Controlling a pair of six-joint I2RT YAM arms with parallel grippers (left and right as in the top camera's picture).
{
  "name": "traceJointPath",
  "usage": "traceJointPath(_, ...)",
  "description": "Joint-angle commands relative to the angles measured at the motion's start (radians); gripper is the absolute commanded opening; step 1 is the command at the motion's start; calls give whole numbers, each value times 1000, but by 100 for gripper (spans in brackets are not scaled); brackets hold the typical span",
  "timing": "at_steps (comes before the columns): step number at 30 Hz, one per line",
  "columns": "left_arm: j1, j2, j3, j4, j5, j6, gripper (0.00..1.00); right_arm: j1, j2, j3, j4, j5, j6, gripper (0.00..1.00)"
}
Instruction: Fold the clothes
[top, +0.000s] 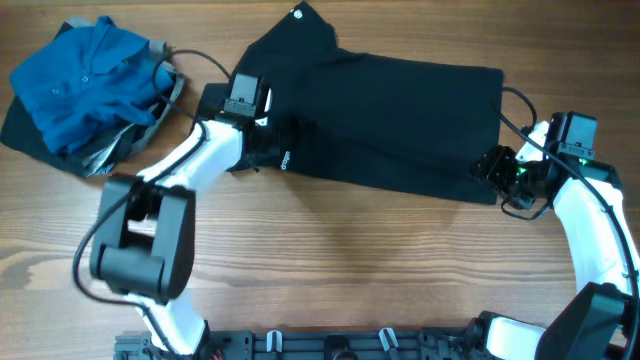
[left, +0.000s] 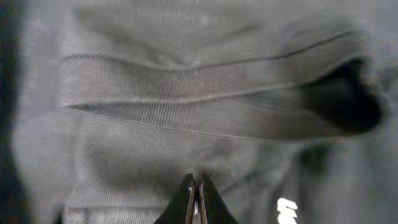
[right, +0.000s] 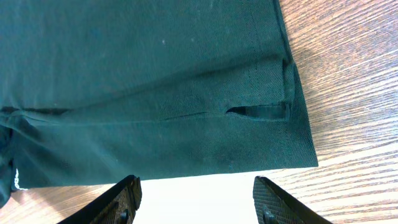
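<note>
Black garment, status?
Left gripper shut at its left edge, pinch unclear. Right gripper open by right hem. Black garment spread out. Blue shirt far left, clear.

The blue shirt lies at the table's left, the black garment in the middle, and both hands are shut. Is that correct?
Only the left hand is shut. The right hand is open: the right wrist view shows its fingers wide apart near the hem of the black garment. The blue shirt and the garment lie as you say.

The white print (top: 283, 160) on the black garment (top: 400, 110) (small, blurred) cannot be read.
</note>
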Motion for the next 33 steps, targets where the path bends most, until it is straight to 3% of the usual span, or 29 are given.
traceJointPath(1,3,76,2,99,5,-3,4,5,-4,-9,2,-15,-16,62)
traceJointPath(10,4,100,2,367,-37,-85,4,5,-4,-9,1,-15,-16,62)
traceJointPath(16,18,96,22,557,-84,-71,12,5,-4,-9,1,-15,-16,62)
traceJointPath(21,45,29,204,119,-79,-70,30,5,-4,-9,-5,-2,-16,62)
traceJointPath(24,42,2,216,-88,-42,-70,33,5,-4,-9,1,12,-16,61)
traceJointPath(26,44,16,207,-177,-44,-71,30,5,-4,-11,-11,11,-16,47)
traceJointPath(29,51,51,154,-154,-47,-93,29,6,-2,-34,-19,11,-11,18)
traceJointPath(31,67,94,117,-108,-46,-122,28,6,16,-54,-15,14,16,20)
traceJointPath(33,82,134,97,-84,-39,-131,28,6,50,-68,10,15,15,35)
